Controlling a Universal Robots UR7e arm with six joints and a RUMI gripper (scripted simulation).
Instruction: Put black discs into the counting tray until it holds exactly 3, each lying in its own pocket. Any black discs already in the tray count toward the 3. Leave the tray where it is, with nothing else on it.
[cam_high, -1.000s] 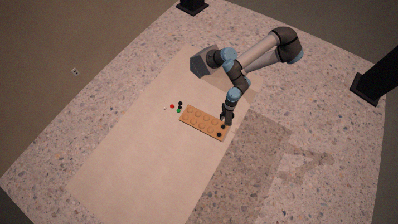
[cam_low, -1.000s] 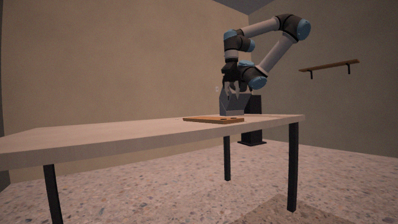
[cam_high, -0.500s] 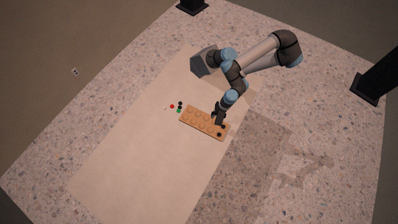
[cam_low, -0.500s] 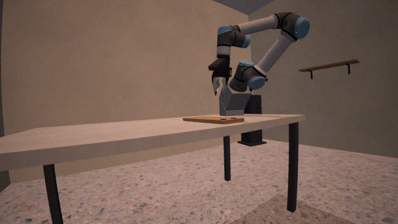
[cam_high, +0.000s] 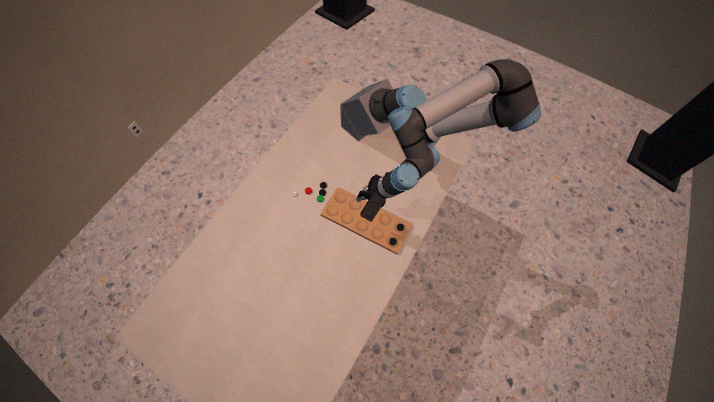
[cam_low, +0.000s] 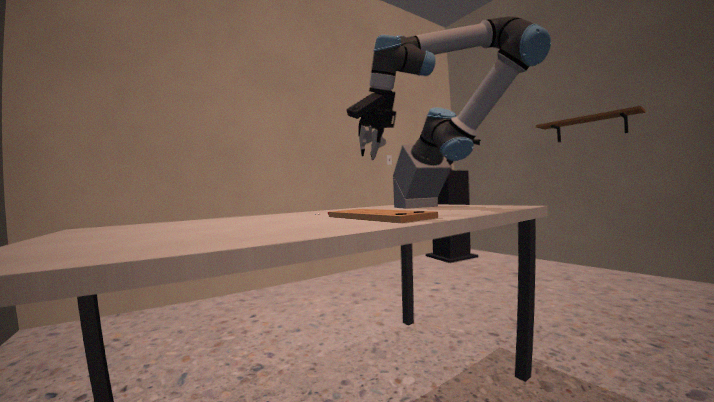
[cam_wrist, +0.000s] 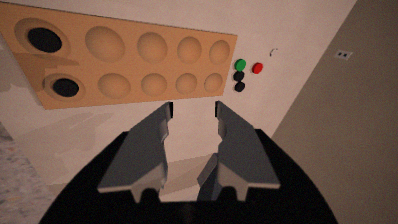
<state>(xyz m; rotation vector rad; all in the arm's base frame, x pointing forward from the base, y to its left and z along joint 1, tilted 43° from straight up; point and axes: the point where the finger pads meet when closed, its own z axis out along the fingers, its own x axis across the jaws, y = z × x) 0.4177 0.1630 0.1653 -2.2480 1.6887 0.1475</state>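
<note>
The wooden counting tray (cam_high: 367, 220) lies on the table with two rows of round pockets. Two black discs (cam_high: 400, 227) (cam_high: 393, 241) lie in the two pockets at its right end; the other pockets are empty. In the wrist view the tray (cam_wrist: 125, 62) shows the same two discs (cam_wrist: 44, 40) (cam_wrist: 65, 87). Two loose black discs (cam_high: 323, 184) (cam_high: 322, 192) lie on the table just beyond the tray's left end, also seen in the wrist view (cam_wrist: 239, 76) (cam_wrist: 240, 86). My gripper (cam_high: 369, 214) (cam_low: 370, 150) (cam_wrist: 194, 102) hangs high above the tray's middle, fingers partly apart with nothing between them.
A green disc (cam_high: 320, 198) and a red disc (cam_high: 308, 190) lie beside the loose black discs, with a tiny white object (cam_high: 295, 194) further left. The arm's grey base block (cam_high: 360, 117) stands at the table's far end.
</note>
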